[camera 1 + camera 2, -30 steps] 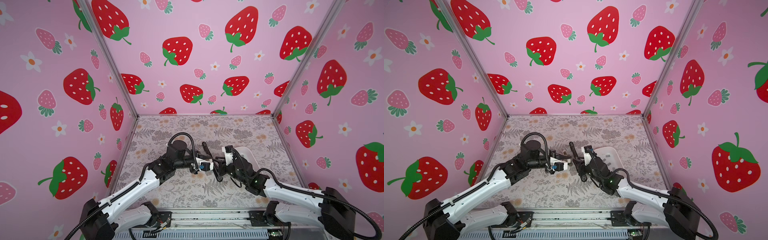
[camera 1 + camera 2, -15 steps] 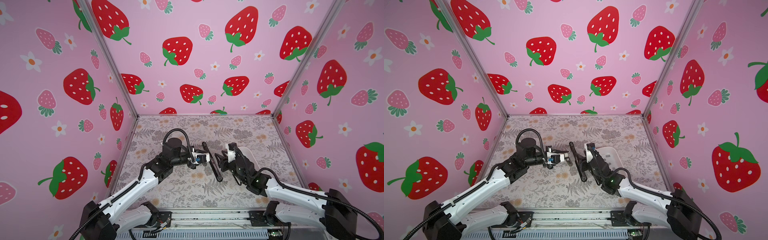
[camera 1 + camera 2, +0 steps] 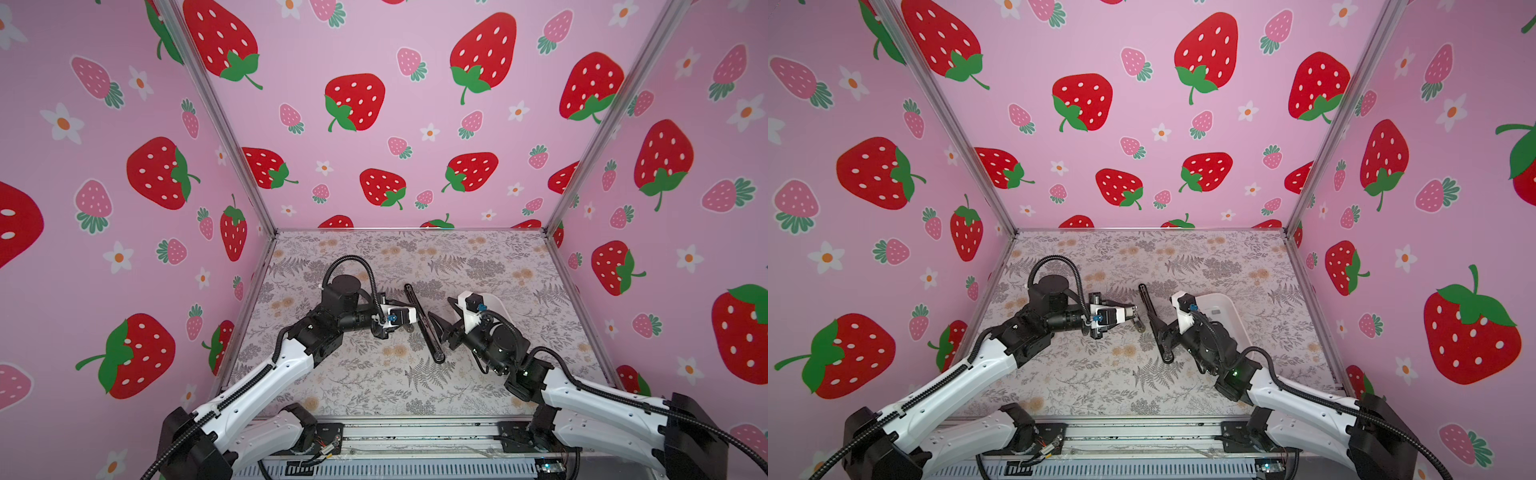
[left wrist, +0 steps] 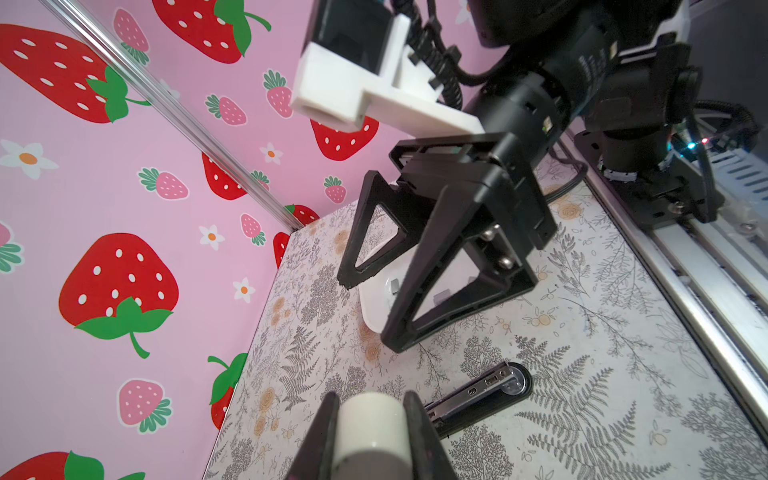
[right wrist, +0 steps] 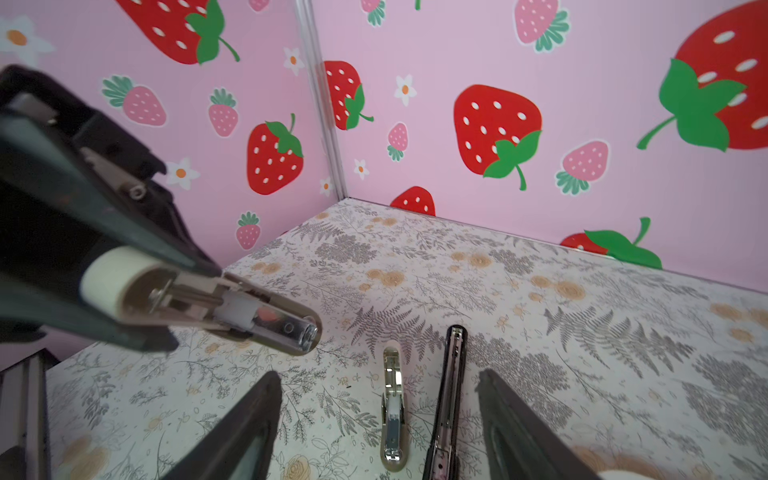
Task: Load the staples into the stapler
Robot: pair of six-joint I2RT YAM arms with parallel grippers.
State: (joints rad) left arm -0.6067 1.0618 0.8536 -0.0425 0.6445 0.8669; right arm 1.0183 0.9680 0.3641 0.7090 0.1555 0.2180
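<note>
Gripping a tan stapler [image 5: 249, 318] by one end, the left gripper [image 4: 371, 432] has its jaws clamped on it and holds it off the bench [image 3: 374, 386], near the bench's middle, with its chrome tip pointing toward the right arm. The right gripper [image 5: 378, 376] hangs close by with its jaws wide apart and nothing held between them. From its wrist view, a long black stapler [image 3: 424, 322] lies opened out flat on the bench between the spread jaws. A smaller cream-and-chrome stapler [image 5: 392, 415] lies just beside the black stapler without touching it. Whether either jaw touches the black stapler I cannot tell. The staples [image 4: 439, 297] show only as small grey pieces in a white tray [image 3: 1231, 309], which sits behind the right gripper toward the right edge of the bench, apart from the tan stapler.
</note>
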